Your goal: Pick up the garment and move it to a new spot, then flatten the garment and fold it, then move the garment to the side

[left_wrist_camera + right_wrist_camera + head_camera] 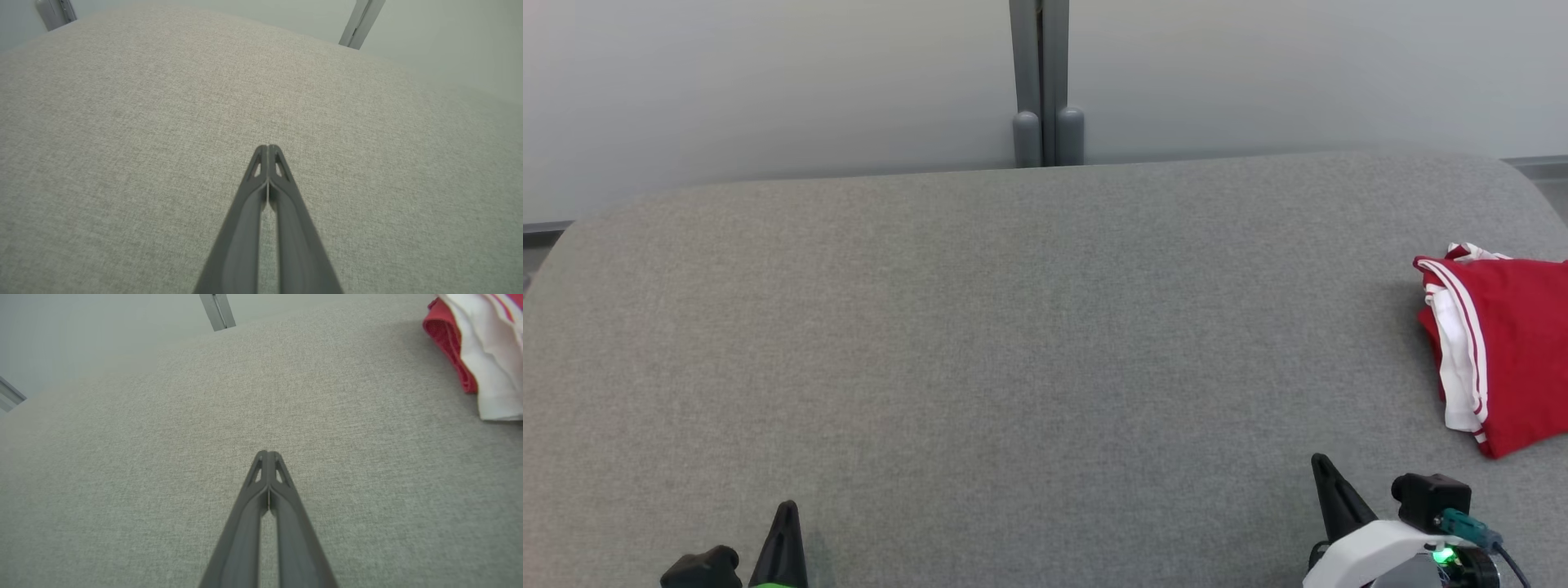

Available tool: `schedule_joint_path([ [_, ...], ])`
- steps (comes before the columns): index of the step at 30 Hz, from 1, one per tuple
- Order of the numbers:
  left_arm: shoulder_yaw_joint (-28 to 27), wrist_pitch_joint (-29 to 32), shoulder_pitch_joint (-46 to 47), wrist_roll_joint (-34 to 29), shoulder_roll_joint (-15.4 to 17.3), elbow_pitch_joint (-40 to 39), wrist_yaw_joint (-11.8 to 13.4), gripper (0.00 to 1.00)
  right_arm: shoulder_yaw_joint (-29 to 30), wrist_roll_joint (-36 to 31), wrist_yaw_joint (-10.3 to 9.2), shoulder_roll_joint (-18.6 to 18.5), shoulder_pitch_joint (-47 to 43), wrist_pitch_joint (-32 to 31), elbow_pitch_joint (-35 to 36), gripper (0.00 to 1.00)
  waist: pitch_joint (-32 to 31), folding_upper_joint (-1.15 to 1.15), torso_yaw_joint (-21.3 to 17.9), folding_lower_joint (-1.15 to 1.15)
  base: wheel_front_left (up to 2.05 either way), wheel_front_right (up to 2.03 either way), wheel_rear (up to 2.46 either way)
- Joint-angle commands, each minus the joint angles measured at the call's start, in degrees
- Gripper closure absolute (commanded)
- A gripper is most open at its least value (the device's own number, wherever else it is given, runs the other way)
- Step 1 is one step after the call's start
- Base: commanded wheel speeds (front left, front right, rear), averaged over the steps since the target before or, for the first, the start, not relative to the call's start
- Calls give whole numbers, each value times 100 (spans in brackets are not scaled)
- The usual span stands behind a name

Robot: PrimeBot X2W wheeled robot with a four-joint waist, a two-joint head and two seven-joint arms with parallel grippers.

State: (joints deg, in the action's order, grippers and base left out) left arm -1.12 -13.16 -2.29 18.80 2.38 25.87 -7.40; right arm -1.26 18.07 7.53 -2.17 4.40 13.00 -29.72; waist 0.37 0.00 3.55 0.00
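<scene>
one garment (1515, 351) (red, folded) is cut off rightward.

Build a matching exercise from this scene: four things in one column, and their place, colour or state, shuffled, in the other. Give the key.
Things:
1. garment
2. left gripper
3. right gripper
4. post

Descriptions:
A. grey, upright behind the table
B. shut, lower right of the head view
C. red and white, at the table's right edge
D. shut, lower left of the head view

Pairs: 1-C, 2-D, 3-B, 4-A
</scene>
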Motion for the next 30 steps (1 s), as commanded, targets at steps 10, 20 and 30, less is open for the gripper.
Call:
schedule_joint_path([
  [10,-94,283,212,1158,24,-281,-2,100,120,1172,-1,-28,97,-287,347,100,-1,0,-31,0,0,0,0],
  [20,-159,518,311,2037,29,-414,-3,100,211,2057,-2,-37,114,-518,530,100,-3,0,-61,0,0,0,0],
  [30,-215,734,400,2818,35,-533,-5,100,297,2851,-2,-44,133,-733,690,100,-4,0,-90,0,0,0,0],
])
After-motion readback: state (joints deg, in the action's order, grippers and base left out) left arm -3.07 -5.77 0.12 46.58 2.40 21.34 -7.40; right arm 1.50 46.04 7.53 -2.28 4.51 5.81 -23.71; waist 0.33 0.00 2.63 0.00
